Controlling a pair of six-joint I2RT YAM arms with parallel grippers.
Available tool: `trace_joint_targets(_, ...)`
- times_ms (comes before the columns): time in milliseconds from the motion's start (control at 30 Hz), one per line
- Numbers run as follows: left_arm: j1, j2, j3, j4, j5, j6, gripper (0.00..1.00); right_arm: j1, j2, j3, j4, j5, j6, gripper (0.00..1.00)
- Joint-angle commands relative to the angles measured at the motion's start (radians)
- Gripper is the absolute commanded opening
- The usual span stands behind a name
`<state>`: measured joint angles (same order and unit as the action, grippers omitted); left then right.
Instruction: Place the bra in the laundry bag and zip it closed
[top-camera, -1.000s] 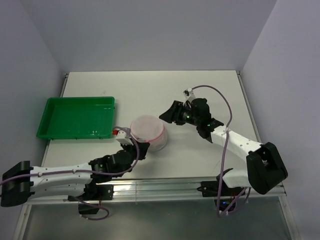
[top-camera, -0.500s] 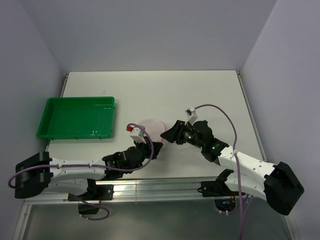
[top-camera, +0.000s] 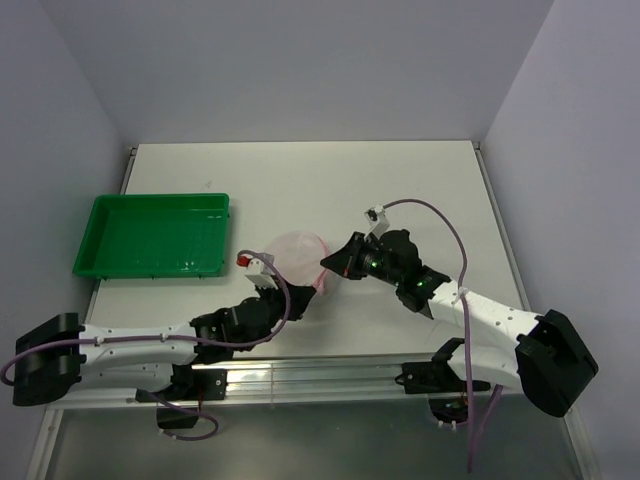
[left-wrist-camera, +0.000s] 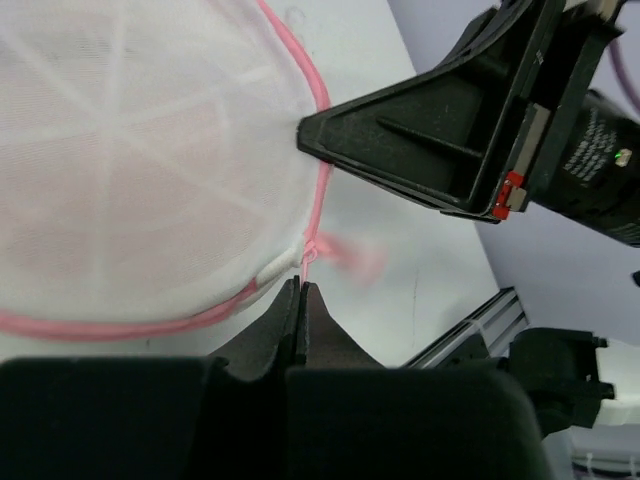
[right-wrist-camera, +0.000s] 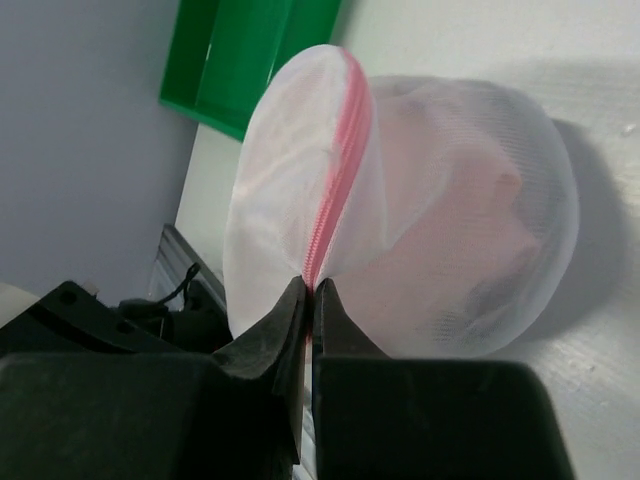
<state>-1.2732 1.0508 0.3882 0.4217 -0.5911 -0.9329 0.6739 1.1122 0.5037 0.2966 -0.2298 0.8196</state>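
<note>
The laundry bag (top-camera: 296, 254), round white mesh with pink zipper trim, sits tipped on edge near the table's middle. Through the mesh a pink form shows, the bra (right-wrist-camera: 455, 225). My left gripper (top-camera: 300, 292) is at the bag's near side, shut on the pink zipper pull (left-wrist-camera: 306, 262) just off the rim. From the right, my right gripper (top-camera: 325, 264) meets the bag and is shut on the pink zipper seam (right-wrist-camera: 335, 190), pinching it at the lower end. In the left wrist view the right gripper's black fingers (left-wrist-camera: 420, 140) touch the bag's (left-wrist-camera: 140, 160) rim.
A green plastic tray (top-camera: 152, 236) stands at the left of the white table (top-camera: 300, 180); it also shows behind the bag as the green tray (right-wrist-camera: 250, 50). The table's near edge with its metal rail (top-camera: 330, 370) runs just below the grippers. Grey walls surround the table.
My right gripper moved toward the table's near edge along the bag and shut on its zipper seam; it was open before. The left arm shifted a little, staying shut at the bag's near side.
</note>
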Motion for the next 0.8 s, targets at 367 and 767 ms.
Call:
trace_joint_targets(367,-0.011,-0.107,0.116,-0.230,-0.108,0.101,0.23,-0.103,0.014,0.059,0.021,0.032,-0.097,0.10)
trace_joint_targets(767,-0.011,-0.403,0.296,-0.731,-0.254,0.141,0.80,-0.111,-0.374,0.116,-0.312,0.306,-0.238,1.00)
